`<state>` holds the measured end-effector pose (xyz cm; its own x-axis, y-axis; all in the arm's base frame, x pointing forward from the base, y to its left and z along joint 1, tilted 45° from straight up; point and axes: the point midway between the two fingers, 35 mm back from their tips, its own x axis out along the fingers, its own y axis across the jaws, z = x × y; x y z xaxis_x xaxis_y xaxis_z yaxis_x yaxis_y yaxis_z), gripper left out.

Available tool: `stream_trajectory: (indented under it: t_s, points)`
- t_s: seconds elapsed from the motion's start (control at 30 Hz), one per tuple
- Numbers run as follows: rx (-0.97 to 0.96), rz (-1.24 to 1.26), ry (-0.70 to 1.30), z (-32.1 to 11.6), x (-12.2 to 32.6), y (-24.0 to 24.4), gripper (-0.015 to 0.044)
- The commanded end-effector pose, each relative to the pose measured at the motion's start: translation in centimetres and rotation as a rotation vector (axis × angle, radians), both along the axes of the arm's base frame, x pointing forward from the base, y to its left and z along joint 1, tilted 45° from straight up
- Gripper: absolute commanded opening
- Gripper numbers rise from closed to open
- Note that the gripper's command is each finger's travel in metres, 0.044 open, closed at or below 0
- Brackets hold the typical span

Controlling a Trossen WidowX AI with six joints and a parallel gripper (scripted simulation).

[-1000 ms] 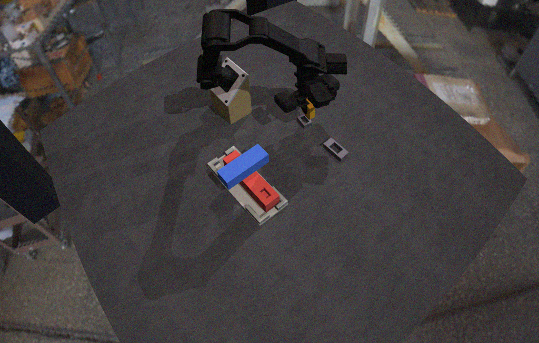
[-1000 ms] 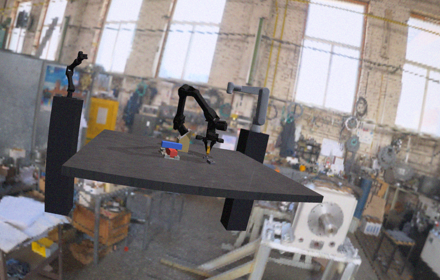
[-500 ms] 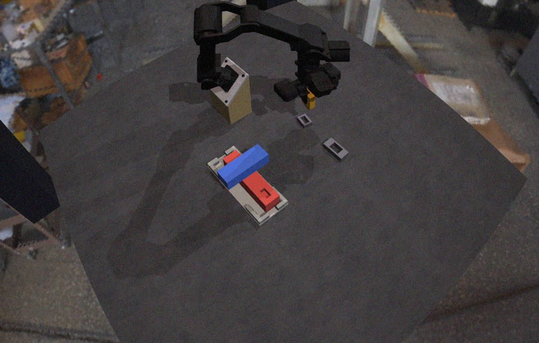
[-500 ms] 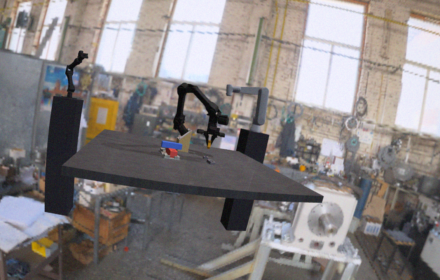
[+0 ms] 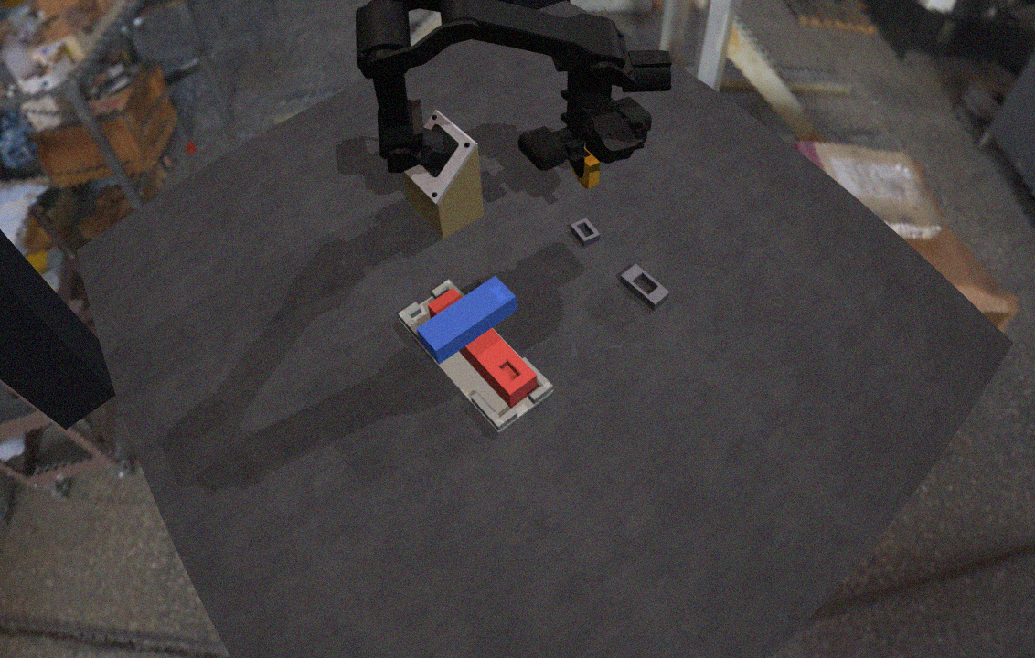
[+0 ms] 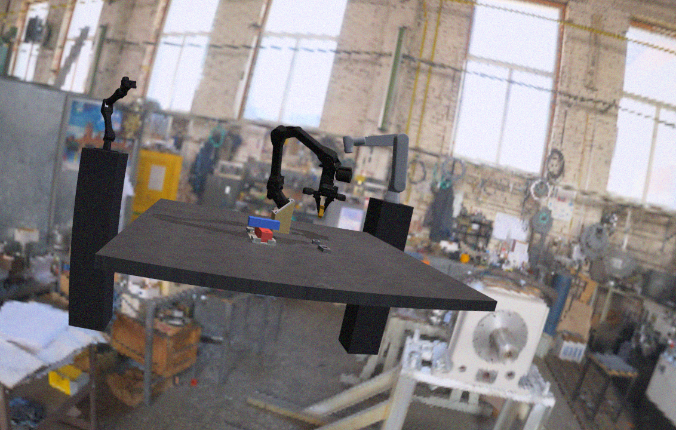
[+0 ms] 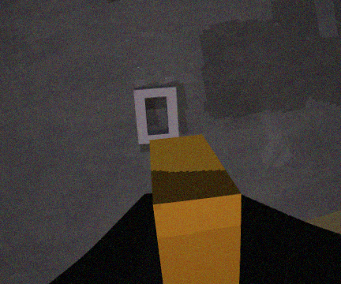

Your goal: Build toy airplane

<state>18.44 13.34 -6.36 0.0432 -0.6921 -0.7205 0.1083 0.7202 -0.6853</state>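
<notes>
Closed on the orange tail fin [image 5: 592, 175] [image 6: 321, 208] [image 7: 198, 221], the end effector [image 5: 586, 160] [image 6: 321, 211] [image 7: 183, 202] hangs above the tabletop [image 5: 668, 491] [image 6: 276, 272]. The fin is held roughly upright, its long axis running down between the fingers, its lower end pointing towards the tabletop. A small grey holder [image 5: 592, 238] [image 6: 316, 241] [image 7: 140, 118] lies below and apart from it; a larger, longer grey holder [image 5: 657, 294] [image 6: 324, 249] lies near that one. Both have a rectangular opening.

The pale jig [image 5: 455, 372] [image 6: 271, 242] contains the red fuselage [image 5: 491, 353] [image 6: 263, 233], which runs lengthwise from upper left to lower right in the top view. The blue wing [image 5: 466, 317] [image 6: 263, 222] lies across its top; its tab is hidden. At the fuselage's lower-right end, the tail socket is exposed.
</notes>
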Motion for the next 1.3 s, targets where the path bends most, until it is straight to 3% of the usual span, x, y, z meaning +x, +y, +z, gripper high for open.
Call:
stream_trajectory:
  t_s: [0.0, 1.27]
  points:
    - [0.0, -0.011, 0.002, 0.8, -0.3, 0.6, 0.0]
    - [0.056, 0.035, 0.046, 4.6, 6.2, -2.5, 0.0]
